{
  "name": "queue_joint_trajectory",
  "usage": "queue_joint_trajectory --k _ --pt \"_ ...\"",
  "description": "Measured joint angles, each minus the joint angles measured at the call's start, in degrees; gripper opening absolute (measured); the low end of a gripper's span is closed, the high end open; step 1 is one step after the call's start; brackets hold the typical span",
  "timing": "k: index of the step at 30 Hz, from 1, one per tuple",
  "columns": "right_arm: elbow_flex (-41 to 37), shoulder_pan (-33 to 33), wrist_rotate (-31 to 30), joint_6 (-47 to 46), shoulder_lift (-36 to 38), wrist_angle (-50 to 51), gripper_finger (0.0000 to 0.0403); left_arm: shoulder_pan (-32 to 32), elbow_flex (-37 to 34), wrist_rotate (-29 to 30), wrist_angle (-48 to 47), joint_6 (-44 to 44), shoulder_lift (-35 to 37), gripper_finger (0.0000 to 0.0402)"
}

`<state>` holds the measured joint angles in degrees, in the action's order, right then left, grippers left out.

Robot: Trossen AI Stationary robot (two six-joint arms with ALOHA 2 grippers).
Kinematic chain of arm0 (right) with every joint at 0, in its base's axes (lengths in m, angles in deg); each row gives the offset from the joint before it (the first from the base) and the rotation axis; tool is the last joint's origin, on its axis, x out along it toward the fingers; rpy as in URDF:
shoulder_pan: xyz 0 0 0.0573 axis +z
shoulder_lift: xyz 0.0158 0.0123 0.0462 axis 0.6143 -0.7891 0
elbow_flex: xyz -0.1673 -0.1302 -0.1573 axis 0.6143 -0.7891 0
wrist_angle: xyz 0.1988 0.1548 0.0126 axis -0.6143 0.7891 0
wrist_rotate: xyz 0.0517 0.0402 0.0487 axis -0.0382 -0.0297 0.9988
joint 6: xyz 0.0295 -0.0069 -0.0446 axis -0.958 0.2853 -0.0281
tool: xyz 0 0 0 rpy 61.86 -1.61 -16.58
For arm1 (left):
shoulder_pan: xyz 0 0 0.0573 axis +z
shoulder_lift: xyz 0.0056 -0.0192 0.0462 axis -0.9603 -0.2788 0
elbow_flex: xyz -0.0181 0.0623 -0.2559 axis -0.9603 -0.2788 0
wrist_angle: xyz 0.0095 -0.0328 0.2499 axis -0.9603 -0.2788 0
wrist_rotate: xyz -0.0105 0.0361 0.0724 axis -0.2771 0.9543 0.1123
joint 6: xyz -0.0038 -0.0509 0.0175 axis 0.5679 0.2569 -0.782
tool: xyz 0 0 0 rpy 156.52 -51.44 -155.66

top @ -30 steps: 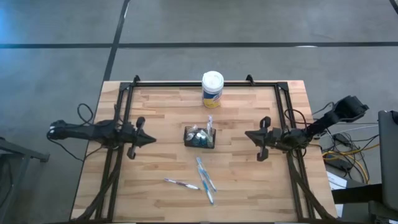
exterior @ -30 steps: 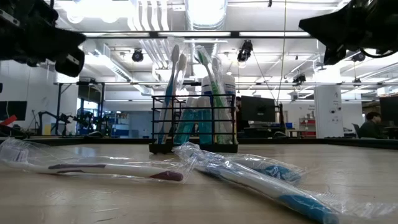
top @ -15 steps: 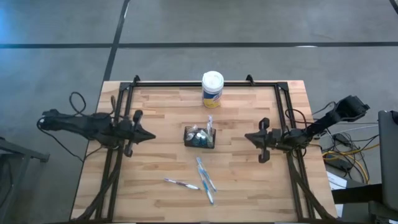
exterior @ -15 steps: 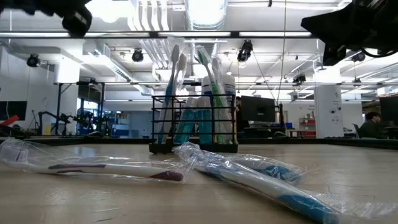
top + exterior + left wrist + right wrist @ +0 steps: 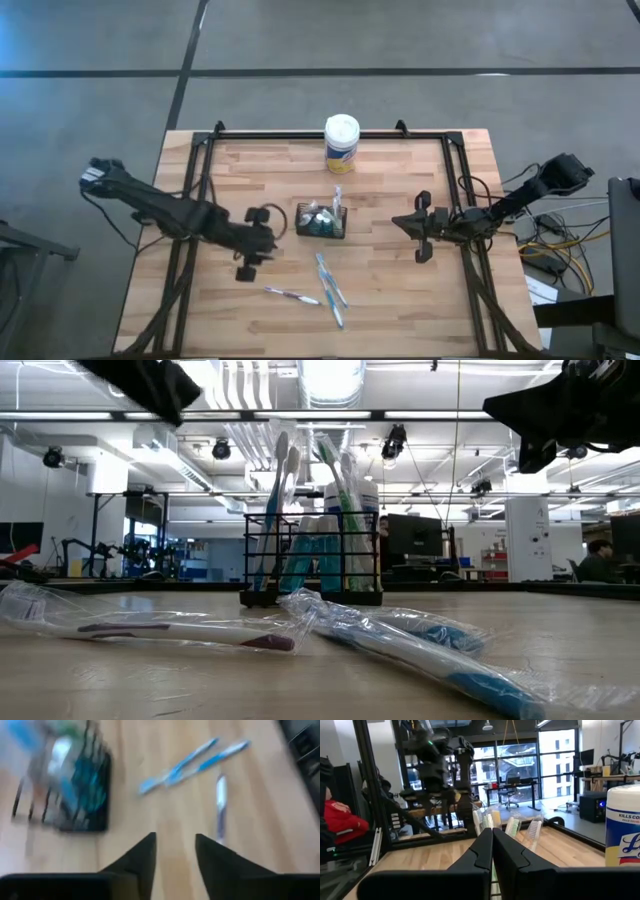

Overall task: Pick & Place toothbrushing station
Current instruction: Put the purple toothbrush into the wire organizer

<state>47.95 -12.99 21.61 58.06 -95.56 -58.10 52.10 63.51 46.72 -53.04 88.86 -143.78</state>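
Toothbrushing caddy (image 5: 321, 221) stands mid-worktop (image 5: 400, 300), brushes upright inside, with wrapped toothbrushes (image 5: 328, 288) lying loose on the near side of it. Just beside the caddy, the left pincer (image 5: 262, 230) has its fingers parted and empty; the right pincer (image 5: 414, 224), well apart on the caddy's other side, is shut — idle. Risk, as I judge it: a low sweep could clip the light caddy and tip it — or the wrappers could slip when pinched.
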Motion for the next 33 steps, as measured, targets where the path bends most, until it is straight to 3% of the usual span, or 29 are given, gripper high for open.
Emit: queue_joint_trajectory --k 5,10,19,24,33 --pt "0.0 0.0 0.1 0.0 0.4 0.0 0.0008 -3.8 5.4 -0.3 -2.6 0.2 -11.3 0.0204" --pt "0.0 0.0 0.1 0.0 0.4 0.0 0.0008 -7.0 9.2 -2.1 -1.5 0.3 -19.9 0.0235" --pt "0.0 0.0 0.1 0.0 0.3 0.1 0.0008 -9.2 9.9 -5.4 2.7 1.6 -32.0 0.0243" --pt "0.0 0.0 0.1 0.0 0.3 0.4 0.0008 -9.2 10.1 -7.9 4.5 1.6 -33.9 0.0243" --pt "0.0 0.0 -0.1 0.0 0.3 0.9 0.0008 -9.6 10.2 -6.5 4.5 2.3 -38.6 0.023"
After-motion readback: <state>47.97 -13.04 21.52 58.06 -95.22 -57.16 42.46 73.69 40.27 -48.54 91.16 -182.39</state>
